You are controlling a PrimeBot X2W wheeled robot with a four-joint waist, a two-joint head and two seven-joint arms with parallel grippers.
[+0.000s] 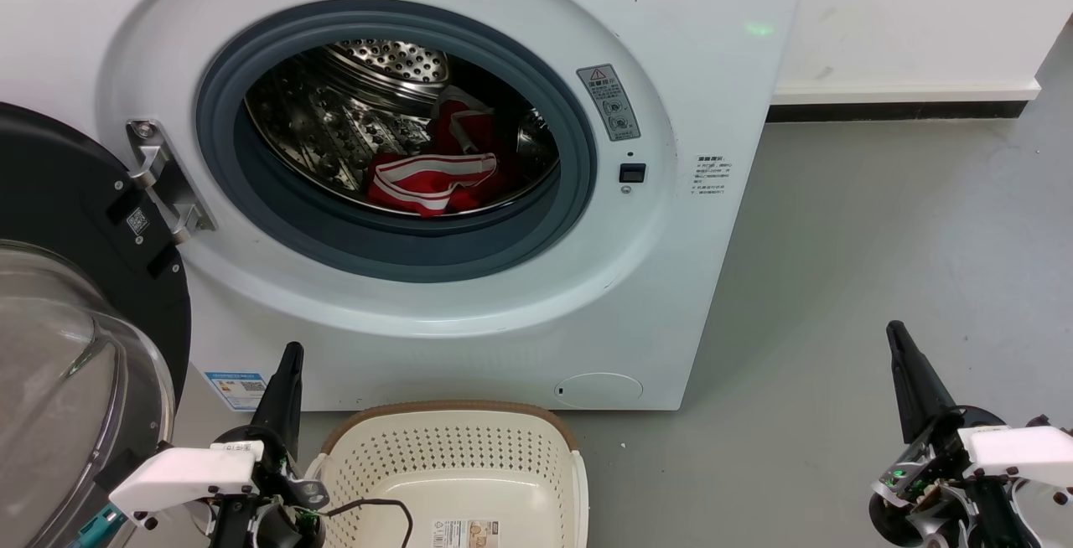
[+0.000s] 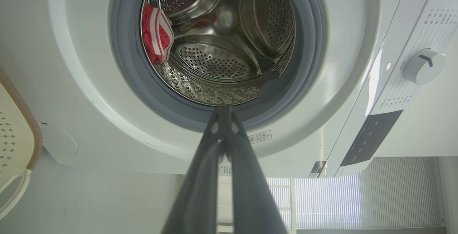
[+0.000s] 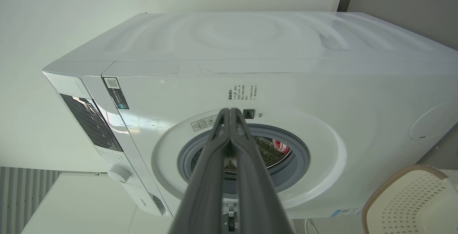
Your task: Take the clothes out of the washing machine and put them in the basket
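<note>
1. Head view: the washer (image 1: 503, 364) stands right in front, and its door (image 1: 50, 196) is swung open to the left.
2. The clothes (image 1: 436, 179) lie inside the drum (image 1: 335, 121), low down and a bit to the right. They are red with white stripes.
3. A grey ring (image 1: 402, 242) goes round the hole. The clothes sit behind it, all inside.
4. The basket (image 1: 453, 447) sits on the floor (image 1: 838, 280) just in front of the washer, below the hole. It is cream with a brown rim, and I can see a sticker (image 1: 465, 533) on its bottom.
5. The left gripper (image 1: 292, 351) is at the lower left, just beside the basket. Its two dark fingers are pressed together and hold nothing. It points up at the washer and does not touch it.
6. A thin black wire (image 1: 394, 508) loops from beside the left gripper over the left part of the basket.
7. The right gripper (image 1: 895, 330) is at the lower right, above the floor, well apart from the washer and the basket. Its fingers are pressed together too, and it holds nothing.
8. In the left wrist view, the closed fingers point at the edge of the hole. The clothes rest against one side of the shiny drum. A round white knob (image 2: 424, 66) sits on the washer's panel.
9. In the right wrist view, the closed fingers point at the hole from further off. A bit of red shows inside the drum, and the basket is in the corner.
</note>
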